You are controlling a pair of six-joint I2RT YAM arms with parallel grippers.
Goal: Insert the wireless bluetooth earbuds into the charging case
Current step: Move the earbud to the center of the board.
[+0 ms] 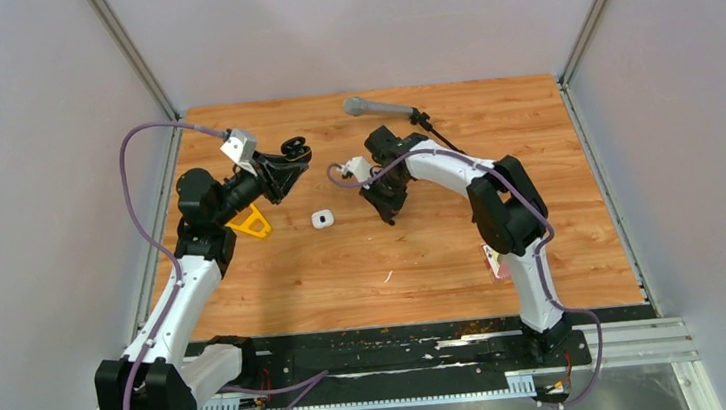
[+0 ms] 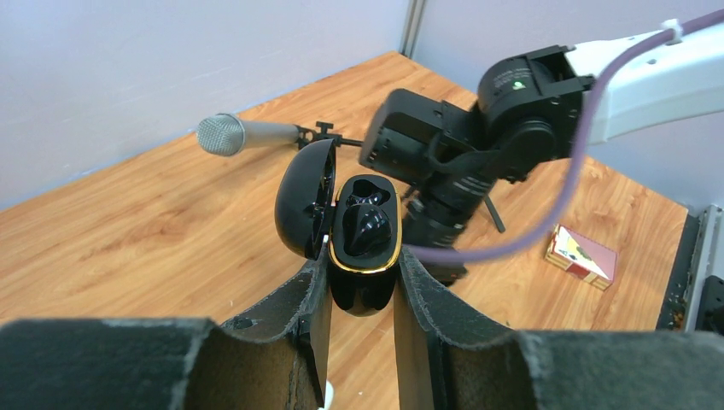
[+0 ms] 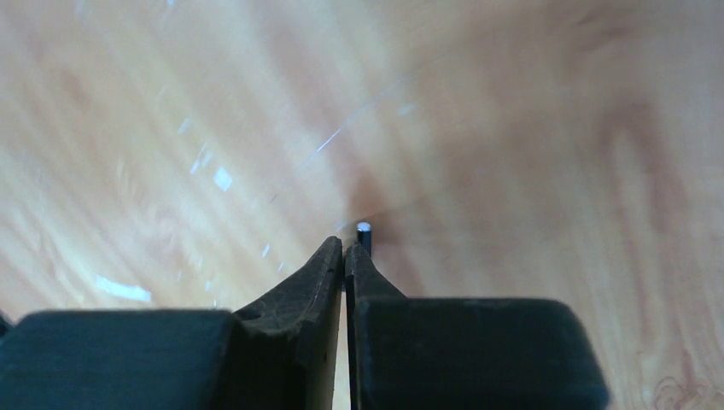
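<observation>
Right hand pinching black earbud, fingertips

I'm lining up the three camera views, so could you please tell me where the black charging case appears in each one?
Top external: the black charging case sits upper left of centre, at the left hand's tip.
Left wrist: centre, lid open, clamped between the fingers.
Right wrist: not in it.
Shared landmark: the microphone, also visible from the left wrist.

Glossy black charging case with gold rim, orange-brown woodgrain table, grey-headed microphone, purple cable
</observation>
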